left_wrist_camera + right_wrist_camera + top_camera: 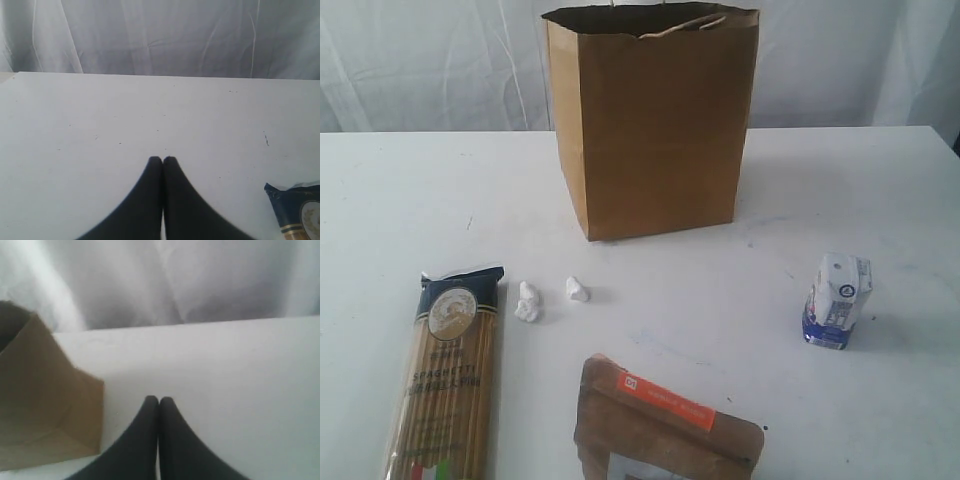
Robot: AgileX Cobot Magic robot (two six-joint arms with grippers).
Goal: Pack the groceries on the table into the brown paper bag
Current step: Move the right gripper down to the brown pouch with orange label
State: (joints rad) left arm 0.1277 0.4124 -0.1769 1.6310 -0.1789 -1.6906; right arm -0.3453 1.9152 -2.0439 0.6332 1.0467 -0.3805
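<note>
The brown paper bag [655, 120] stands upright and open-topped at the back middle of the white table [400, 200]. A spaghetti packet [445, 385] lies at the front left; its dark end [297, 212] shows in the left wrist view. An orange-labelled brown pouch [665, 430] lies at the front middle. A small white-blue carton [837, 300] stands at the right. No jars or yellow bottle are in view. My left gripper [163, 160] is shut and empty above bare table. My right gripper [159, 400] is shut and empty, with the bag [40, 405] beside it. Neither arm shows in the exterior view.
Two small white crumpled lumps [528, 302] [577, 290] lie on the table between the spaghetti and the bag. A white curtain [430, 60] hangs behind the table's far edge.
</note>
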